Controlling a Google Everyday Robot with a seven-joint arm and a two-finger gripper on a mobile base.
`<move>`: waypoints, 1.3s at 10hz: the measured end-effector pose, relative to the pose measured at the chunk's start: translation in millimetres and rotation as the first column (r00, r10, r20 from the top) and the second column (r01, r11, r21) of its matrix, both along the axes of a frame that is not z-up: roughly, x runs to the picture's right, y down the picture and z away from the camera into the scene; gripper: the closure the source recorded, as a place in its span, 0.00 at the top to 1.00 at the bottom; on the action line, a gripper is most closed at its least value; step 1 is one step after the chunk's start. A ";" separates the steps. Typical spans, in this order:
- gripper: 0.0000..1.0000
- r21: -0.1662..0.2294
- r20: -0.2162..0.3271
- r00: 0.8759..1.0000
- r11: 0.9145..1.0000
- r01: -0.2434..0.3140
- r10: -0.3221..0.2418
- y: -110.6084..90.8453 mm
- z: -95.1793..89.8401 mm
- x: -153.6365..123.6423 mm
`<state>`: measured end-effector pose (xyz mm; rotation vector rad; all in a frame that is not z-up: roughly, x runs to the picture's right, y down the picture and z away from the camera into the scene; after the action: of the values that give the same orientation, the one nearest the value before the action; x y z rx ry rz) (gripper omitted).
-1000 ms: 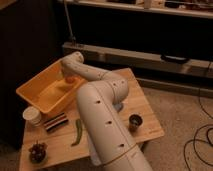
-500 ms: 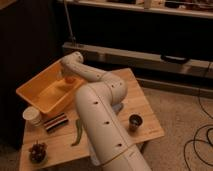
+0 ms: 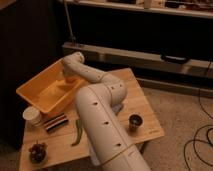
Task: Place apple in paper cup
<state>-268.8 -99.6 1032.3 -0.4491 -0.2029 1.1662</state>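
Gripper [image 3: 67, 80] inside the yellow bin [image 3: 42, 97] (jaws wide); paper cup [image 3: 32, 115] just outside it.

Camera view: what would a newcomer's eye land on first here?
The white arm fills the middle, bending left so that its pincer dips into the yellow bin at the back left of the table. A paper cup stands just in front of the bin, and a dark bowl sits right of the arm.

Dim, warm overhead light brightens the worktop [image 3: 146, 107] and arm [image 3: 102, 122], the background stays dark, and the gripper [image 3: 68, 80] over the yellow bin [image 3: 34, 94] is blurred.
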 end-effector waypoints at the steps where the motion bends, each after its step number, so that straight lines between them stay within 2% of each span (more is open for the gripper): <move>1: 0.80 -0.005 0.003 1.000 1.000 -0.013 0.013 0.4 1.4 4.1; 5: 0.80 -0.026 0.021 0.997 0.997 -0.076 0.076 -1.1 3.3 10.3; 8: 0.80 -0.038 0.034 0.995 0.995 -0.090 0.091 -3.2 3.4 8.9; 10: 0.67 -0.044 0.050 0.995 0.996 -0.081 0.083 -2.7 2.3 4.1; 13: 0.36 -0.056 0.073 0.996 0.997 -0.047 0.051 0.6 0.1 -7.0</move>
<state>-275.8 -99.0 1032.4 -0.5380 -0.2486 1.2064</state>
